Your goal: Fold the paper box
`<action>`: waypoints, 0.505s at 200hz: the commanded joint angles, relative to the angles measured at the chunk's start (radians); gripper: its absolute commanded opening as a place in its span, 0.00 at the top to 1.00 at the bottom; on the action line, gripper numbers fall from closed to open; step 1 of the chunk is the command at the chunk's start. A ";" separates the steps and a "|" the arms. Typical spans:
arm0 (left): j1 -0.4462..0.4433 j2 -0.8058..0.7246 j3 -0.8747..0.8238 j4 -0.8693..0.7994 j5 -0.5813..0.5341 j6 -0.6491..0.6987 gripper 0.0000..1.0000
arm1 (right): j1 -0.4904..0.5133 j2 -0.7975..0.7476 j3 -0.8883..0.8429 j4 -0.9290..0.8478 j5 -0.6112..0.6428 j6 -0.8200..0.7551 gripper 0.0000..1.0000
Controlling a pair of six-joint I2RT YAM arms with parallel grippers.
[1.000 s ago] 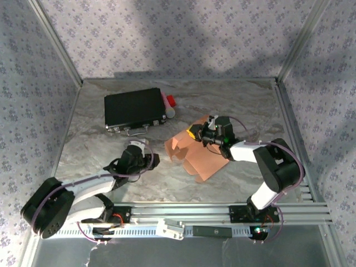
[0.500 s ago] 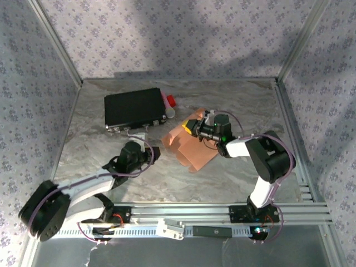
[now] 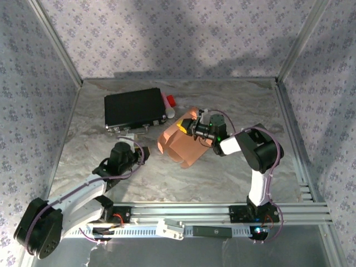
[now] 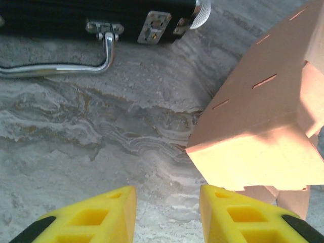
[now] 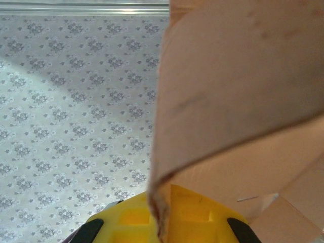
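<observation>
The paper box [image 3: 179, 144] is a salmon-orange die-cut cardboard sheet, partly bent, lifted off the table near its middle. My right gripper [image 3: 184, 125] is shut on the sheet's upper edge; in the right wrist view the cardboard [image 5: 238, 91] rises from between the yellow fingers [image 5: 126, 217]. My left gripper [image 3: 146, 153] is open just left of the sheet, low over the table. In the left wrist view the folded cardboard [image 4: 263, 126] sits ahead and right of the yellow fingertips [image 4: 228, 212], with bare table between them.
A black flat case [image 3: 134, 109] with a metal handle [image 4: 61, 66] lies at the back left, a small red and white thing [image 3: 169, 103] beside its right end. Patterned walls and a metal frame enclose the marbled table [image 3: 233, 172].
My right gripper has carried the cardboard sheet leftward and raised it, bending it more. My left arm has shifted slightly left and back.
</observation>
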 commanded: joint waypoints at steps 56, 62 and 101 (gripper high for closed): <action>0.006 0.062 0.007 0.063 0.067 0.035 0.63 | -0.046 0.051 -0.030 0.040 -0.087 -0.048 1.00; 0.005 0.071 0.009 0.067 0.070 0.044 0.63 | -0.046 0.051 -0.026 0.024 -0.088 -0.050 1.00; 0.005 0.164 0.022 0.159 0.137 0.158 0.64 | -0.043 0.075 0.017 -0.017 -0.087 -0.042 1.00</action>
